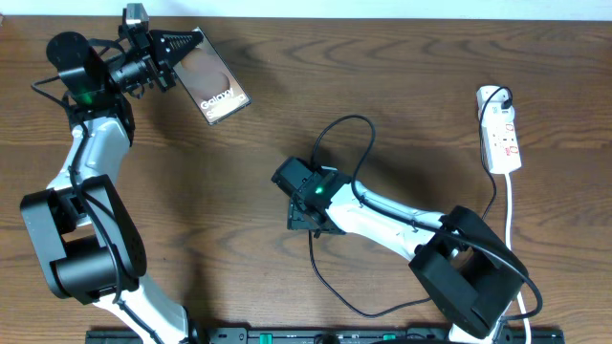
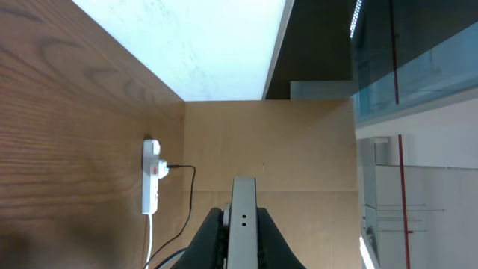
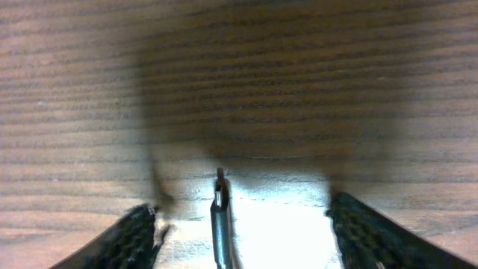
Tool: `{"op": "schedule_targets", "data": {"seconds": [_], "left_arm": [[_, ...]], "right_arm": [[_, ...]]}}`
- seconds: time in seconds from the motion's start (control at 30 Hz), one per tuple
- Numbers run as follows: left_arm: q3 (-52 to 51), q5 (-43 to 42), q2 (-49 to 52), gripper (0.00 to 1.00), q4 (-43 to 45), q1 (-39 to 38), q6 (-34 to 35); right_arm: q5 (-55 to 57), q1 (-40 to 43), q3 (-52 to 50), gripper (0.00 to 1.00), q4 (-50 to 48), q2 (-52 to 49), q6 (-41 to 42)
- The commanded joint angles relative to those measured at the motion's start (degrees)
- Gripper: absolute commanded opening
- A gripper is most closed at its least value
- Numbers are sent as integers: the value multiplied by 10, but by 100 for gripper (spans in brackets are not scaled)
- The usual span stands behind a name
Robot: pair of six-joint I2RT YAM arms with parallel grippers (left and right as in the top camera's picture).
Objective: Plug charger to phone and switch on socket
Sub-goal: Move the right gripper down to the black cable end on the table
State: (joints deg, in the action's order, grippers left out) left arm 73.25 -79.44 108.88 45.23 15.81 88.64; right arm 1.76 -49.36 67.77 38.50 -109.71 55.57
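My left gripper (image 1: 185, 44) is shut on the far short end of the phone (image 1: 220, 86) at the far left of the table; its glossy back with "Galaxy" lettering faces up. In the left wrist view the phone (image 2: 244, 213) is edge-on between the shut fingers (image 2: 244, 246). My right gripper (image 1: 311, 222) points down at the table's middle, open. In the right wrist view the charger's plug tip (image 3: 219, 209) lies on the wood between the spread fingers (image 3: 243, 232), untouched. The black charger cable (image 1: 359, 122) passes under the right arm. The white socket (image 1: 500, 129) lies at the far right.
A white cord (image 1: 513, 220) runs from the socket toward the front edge. The charger's white plug (image 1: 499, 96) sits in the socket's far end. The socket also shows in the left wrist view (image 2: 151, 175). The charger cable curves along the front (image 1: 382, 311) under the right arm.
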Motion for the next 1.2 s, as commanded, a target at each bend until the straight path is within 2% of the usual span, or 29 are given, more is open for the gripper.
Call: {"op": "schedule_targets", "data": {"seconds": [0.0, 0.07, 0.2, 0.33, 0.43, 0.5, 0.53, 0.77, 0.83, 1.0, 1.1, 1.17], "left_arm": [[9, -10, -8, 7, 5, 2, -1], [9, -10, -8, 7, 5, 2, -1], [9, -10, -8, 7, 5, 2, -1], [9, -10, -8, 7, 5, 3, -1], [9, -10, -8, 7, 5, 2, -1], [9, -10, -8, 7, 5, 2, -1], [9, -10, -8, 7, 5, 2, -1], [9, -10, -8, 7, 5, 2, -1], [9, -10, -8, 7, 5, 3, -1], [9, -9, -8, 7, 5, 3, -1], [9, -9, -8, 7, 5, 2, -1], [9, -9, -8, 7, 5, 2, -1]], "right_arm": [[-33, 3, -8, 63, 2, -28, 10], [-60, 3, -8, 57, 8, -28, 10], [-69, 2, -8, 55, 19, -28, 15], [-77, 2, -8, 45, 24, -28, 16], [-77, 2, -8, 33, 24, -28, 16], [-76, 2, -8, 9, 24, -28, 16], [-74, 2, -8, 2, 24, -28, 16], [-104, 30, -8, 1, 22, -26, 3], [-167, 56, -7, 1, 12, -22, -44], [-489, 163, -7, 1, -63, -11, -291], [-646, 225, -7, 2, -113, -11, -387], [-732, 260, -7, 4, -155, -11, -399]]}}
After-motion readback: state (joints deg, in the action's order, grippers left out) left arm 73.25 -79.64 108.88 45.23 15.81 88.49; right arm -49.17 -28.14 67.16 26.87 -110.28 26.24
